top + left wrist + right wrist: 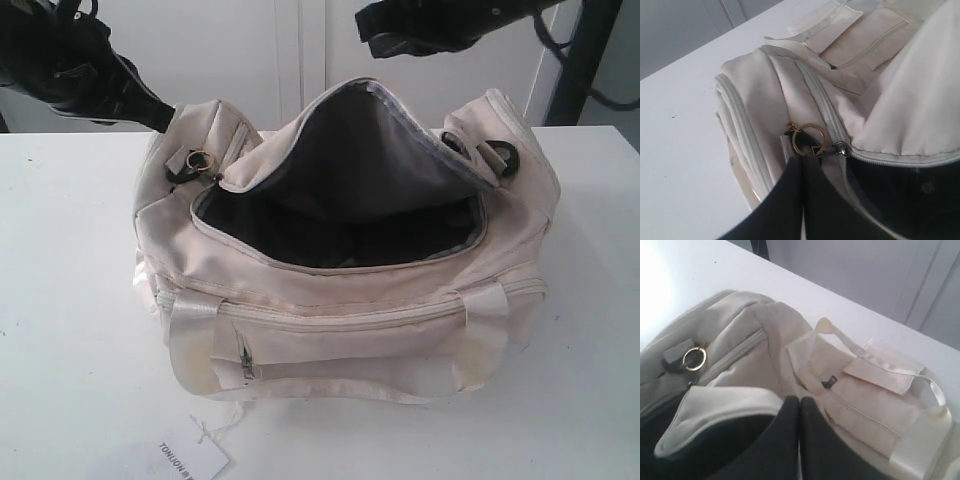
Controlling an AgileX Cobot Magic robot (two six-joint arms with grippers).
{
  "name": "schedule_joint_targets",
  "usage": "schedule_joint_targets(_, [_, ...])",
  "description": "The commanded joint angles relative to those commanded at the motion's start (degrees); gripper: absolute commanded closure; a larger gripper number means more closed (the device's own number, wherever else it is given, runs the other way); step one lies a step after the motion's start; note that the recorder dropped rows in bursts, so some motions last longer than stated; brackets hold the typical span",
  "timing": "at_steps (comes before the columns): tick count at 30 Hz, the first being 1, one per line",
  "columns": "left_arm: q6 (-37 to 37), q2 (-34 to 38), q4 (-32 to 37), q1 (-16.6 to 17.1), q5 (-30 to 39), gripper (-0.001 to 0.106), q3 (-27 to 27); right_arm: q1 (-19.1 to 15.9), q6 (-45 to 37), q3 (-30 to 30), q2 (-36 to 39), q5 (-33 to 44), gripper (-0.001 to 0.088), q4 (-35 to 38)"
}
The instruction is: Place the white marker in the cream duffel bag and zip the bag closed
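Observation:
The cream duffel bag (350, 330) sits mid-table with its top flap (350, 150) folded back, showing a dark inside. The white marker is not in view in any frame. My left gripper (178, 118) is at the bag's left end; in the left wrist view it (804, 156) is shut on the bag's end by the brass ring (808, 140), close to the grey zipper pull (840, 148). My right gripper (375, 40) hangs above the bag's back edge. In its wrist view it (800, 399) is shut with nothing between the fingers, above the bag (755, 335).
A white paper tag (190, 462) with printed text lies on the white table (70, 300) in front of the bag. The front pocket's zip pull (246, 365) hangs at the bag's front left. A black strap ring (503, 160) is at the right end.

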Motion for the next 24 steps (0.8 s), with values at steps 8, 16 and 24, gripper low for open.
schedule_joint_targets(8, [-0.28, 0.00, 0.39, 0.00, 0.24, 0.105, 0.00, 0.00, 7.92, -3.19, 4.10, 4.07, 0.0868, -3.33])
schedule_joint_targets(16, [-1.34, 0.12, 0.39, 0.00, -0.16, 0.105, 0.00, 0.40, 7.33, -3.19, 4.10, 24.89, 0.0868, -1.93])
schedule_joint_targets(24, [-4.95, 1.66, 0.71, 0.00, -2.48, 0.105, 0.00, 3.71, 3.89, -2.91, 4.23, 30.19, 0.0868, -2.04])
